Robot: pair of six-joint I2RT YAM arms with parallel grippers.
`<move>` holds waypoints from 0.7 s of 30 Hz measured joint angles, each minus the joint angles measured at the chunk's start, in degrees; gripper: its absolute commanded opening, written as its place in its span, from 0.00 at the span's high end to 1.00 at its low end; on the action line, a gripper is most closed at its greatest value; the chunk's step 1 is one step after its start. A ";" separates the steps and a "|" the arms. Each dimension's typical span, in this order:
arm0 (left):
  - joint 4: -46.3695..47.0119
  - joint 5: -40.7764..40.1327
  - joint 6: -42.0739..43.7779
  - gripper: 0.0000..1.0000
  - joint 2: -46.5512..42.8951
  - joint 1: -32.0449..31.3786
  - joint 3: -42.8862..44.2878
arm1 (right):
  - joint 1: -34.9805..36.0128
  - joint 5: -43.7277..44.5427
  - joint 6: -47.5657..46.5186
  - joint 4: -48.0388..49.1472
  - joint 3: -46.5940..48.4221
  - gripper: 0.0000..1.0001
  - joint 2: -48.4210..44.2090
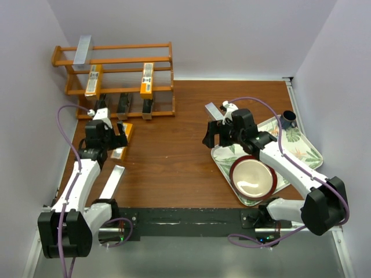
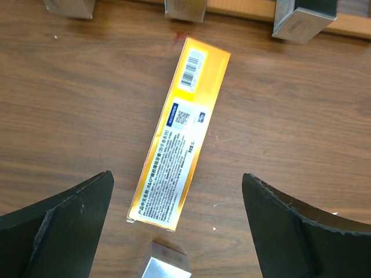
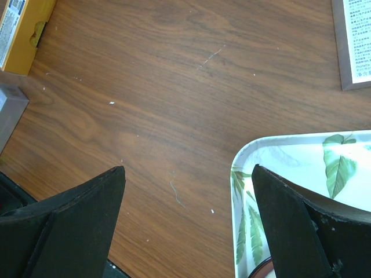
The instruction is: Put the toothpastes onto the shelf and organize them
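- Left gripper (image 2: 177, 178): jaws spread wide and gripping nothing. It hangs over an orange carton (image 2: 177, 136) that lies flat on the table (image 2: 69, 104) between the fingers (image 2: 64, 226), clear of both.
- Orange carton on the table: printed label face up. In the wrist view its long axis runs from lower left to upper right, barcode end farthest from the gripper. From above (image 1: 128, 130) it points roughly toward the rack (image 1: 69, 61), far end leaning slightly right, just in front of the bottom tier.
- Rack, top tier: one silver carton (image 1: 83, 49), laid across the rails, long axis front to back.
- Rack, middle tier: two orange cartons (image 1: 94, 80) (image 1: 147, 78), apart, both running front to back.
- Rack, bottom: three black cartons (image 1: 102, 106) (image 1: 123, 106) (image 1: 148, 107), side by side, ends facing forward.
- Loose on the table: a silver carton (image 1: 113, 180) beside the left arm, angled toward the rack; another silver carton (image 1: 213, 111) near the right gripper.
- Right gripper (image 3: 188, 174): jaws wide apart, empty, over bare wood beside the corner of the leaf tray (image 3: 249, 156).
- The tray carries a red bowl (image 1: 253, 178); a dark cup (image 1: 288, 120) sits at its far edge.
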 measured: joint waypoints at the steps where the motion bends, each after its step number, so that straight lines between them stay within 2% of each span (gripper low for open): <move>1: 0.68 -0.04 0.09 0.01 0.11 0.00 -0.76 | 0.09 0.02 -0.02 0.02 -0.02 0.05 -0.15; 5: 3.76 -0.07 1.62 0.00 1.20 0.00 -4.11 | 0.31 0.00 -0.07 0.20 -0.35 0.05 -1.14; 10: 6.49 -0.02 4.72 0.00 7.02 -0.02 -4.55 | 0.61 0.02 -0.37 0.42 -0.57 0.05 -2.08; 21: 10.38 1.11 8.72 0.09 11.50 -0.02 -5.31 | 2.25 0.50 -1.01 0.39 -0.83 0.05 -3.96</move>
